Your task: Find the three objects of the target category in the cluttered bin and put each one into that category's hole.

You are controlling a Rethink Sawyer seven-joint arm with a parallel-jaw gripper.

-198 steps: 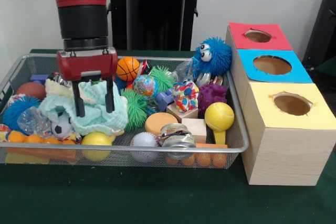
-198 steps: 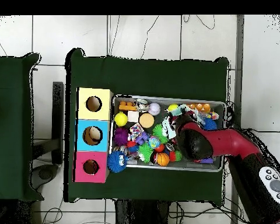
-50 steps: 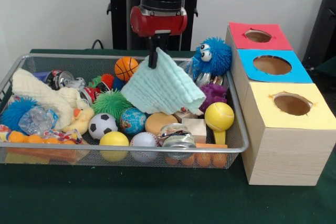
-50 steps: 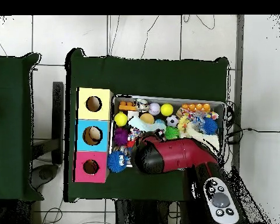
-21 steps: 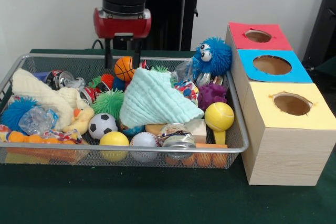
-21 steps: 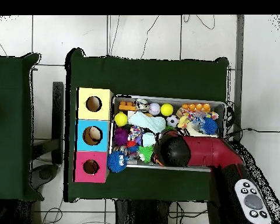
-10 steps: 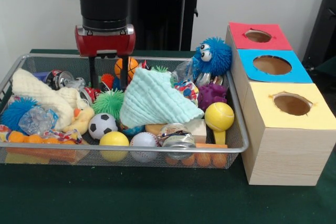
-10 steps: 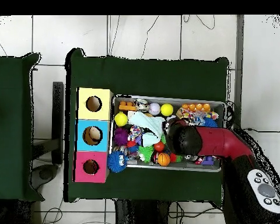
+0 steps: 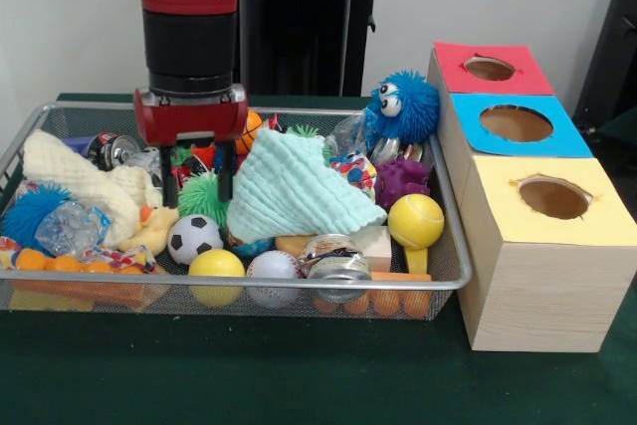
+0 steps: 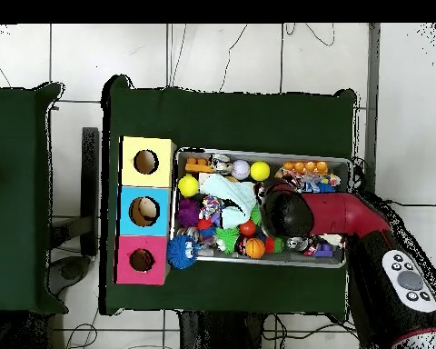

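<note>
1. Progress check: as far as I can tell, nothing from the wire bin [image 9: 450, 276] has gone into a hole yet. The red hole [image 9: 489, 68], blue hole [image 9: 516, 123] and yellow hole [image 9: 553, 196] all look dark and empty from the front, though I can't see to the bottom of them. The task doesn't say which category is the target, so all three objects look to be still left to find.

2. The end effector [image 9: 195, 181] is down inside the left-middle of the bin with its two dark fingers apart and nothing between them. They straddle the green spiky ball [image 9: 202, 195], just above the soccer ball [image 9: 194, 238]. Looks like it's lining up a grab, but that's my guess.

3. The mint washcloth [image 9: 297, 191] is lying in a heap in the middle of the bin, draped over the toys there, and no longer in the fingers. The cream cloth [image 9: 70, 178] sits at the left end.

4. Versus a couple of seconds back: then the washcloth was already lying in the bin's centre and the fingers were open. Now it's still there, and the arm has slid over to the left and moved lower.

5. Versus ten seconds back: the washcloth was on the left then, and moving it uncovered the soccer ball and green spiky ball. The yellow tennis ball [image 9: 415, 220] and blue fuzzy creature [image 9: 403, 106] haven't budged.
</note>
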